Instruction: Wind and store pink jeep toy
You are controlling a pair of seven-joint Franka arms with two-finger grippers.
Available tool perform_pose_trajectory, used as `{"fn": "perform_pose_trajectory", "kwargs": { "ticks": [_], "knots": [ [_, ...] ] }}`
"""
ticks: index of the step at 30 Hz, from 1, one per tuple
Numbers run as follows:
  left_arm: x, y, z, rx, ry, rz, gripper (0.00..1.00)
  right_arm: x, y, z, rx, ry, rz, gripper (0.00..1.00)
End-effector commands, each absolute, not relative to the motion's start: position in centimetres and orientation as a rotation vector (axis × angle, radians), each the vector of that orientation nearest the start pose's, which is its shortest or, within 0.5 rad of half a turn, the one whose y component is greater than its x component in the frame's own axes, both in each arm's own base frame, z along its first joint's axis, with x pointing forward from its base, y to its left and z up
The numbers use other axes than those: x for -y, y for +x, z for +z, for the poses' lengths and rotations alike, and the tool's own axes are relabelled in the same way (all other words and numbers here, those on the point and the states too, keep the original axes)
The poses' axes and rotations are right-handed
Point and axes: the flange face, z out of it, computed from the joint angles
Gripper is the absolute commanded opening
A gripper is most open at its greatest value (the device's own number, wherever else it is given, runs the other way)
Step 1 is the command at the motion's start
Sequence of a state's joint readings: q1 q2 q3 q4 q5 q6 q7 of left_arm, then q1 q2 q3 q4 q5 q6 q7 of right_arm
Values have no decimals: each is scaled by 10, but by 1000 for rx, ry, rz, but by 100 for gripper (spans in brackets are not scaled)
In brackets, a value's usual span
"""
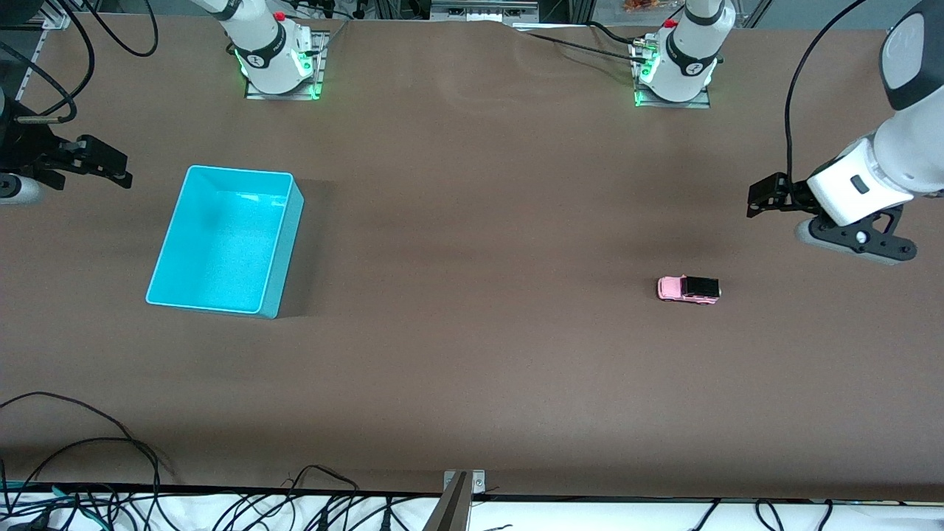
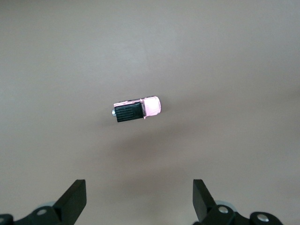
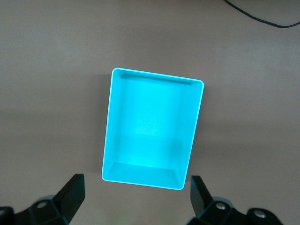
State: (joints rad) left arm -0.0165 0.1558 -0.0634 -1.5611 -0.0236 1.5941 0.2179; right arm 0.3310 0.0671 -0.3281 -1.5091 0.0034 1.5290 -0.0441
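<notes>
The pink jeep toy point(image 1: 688, 288) stands on its wheels on the brown table toward the left arm's end, with a light pink body and a black roof. It also shows in the left wrist view point(image 2: 137, 108). My left gripper point(image 1: 767, 195) hangs open and empty over bare table close to the jeep, apart from it; its own view shows the gripper point(image 2: 139, 187) with the jaws wide apart. My right gripper point(image 1: 99, 164) hangs open and empty over the table beside the turquoise bin point(image 1: 221, 251). In its own view the right gripper point(image 3: 137, 185) looks down on the empty bin point(image 3: 150, 122).
The arm bases point(image 1: 276, 59) stand along the table's edge farthest from the front camera. Loose black cables point(image 1: 88, 457) lie on the table's edge nearest to that camera, with a metal bracket point(image 1: 461, 490) at its middle.
</notes>
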Motion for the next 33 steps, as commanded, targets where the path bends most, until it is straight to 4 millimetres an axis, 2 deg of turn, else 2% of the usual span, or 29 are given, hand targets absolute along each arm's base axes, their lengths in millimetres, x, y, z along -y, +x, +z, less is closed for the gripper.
{"fn": "perform_pose_trajectory", "kwargs": {
  "ticks": [1,10,11,19,22,33],
  "knots": [
    [42,605,529,-684,-3092,225,100,-9,569,620,71,-3138,50,100],
    [50,621,484,-884,-3045,279,100,-9,569,620,71,-3138,50,100],
    [51,626,460,-1015,-3015,327,100,-9,569,620,71,-3138,50,100],
    [50,632,436,-1179,-2962,315,100,-9,569,620,71,-3138,50,100],
    [48,635,414,-1325,-2866,313,100,-9,569,620,71,-3138,50,100],
    [46,619,334,-1734,-2626,237,100,-9,569,620,71,-3139,48,100]
  ]
}}
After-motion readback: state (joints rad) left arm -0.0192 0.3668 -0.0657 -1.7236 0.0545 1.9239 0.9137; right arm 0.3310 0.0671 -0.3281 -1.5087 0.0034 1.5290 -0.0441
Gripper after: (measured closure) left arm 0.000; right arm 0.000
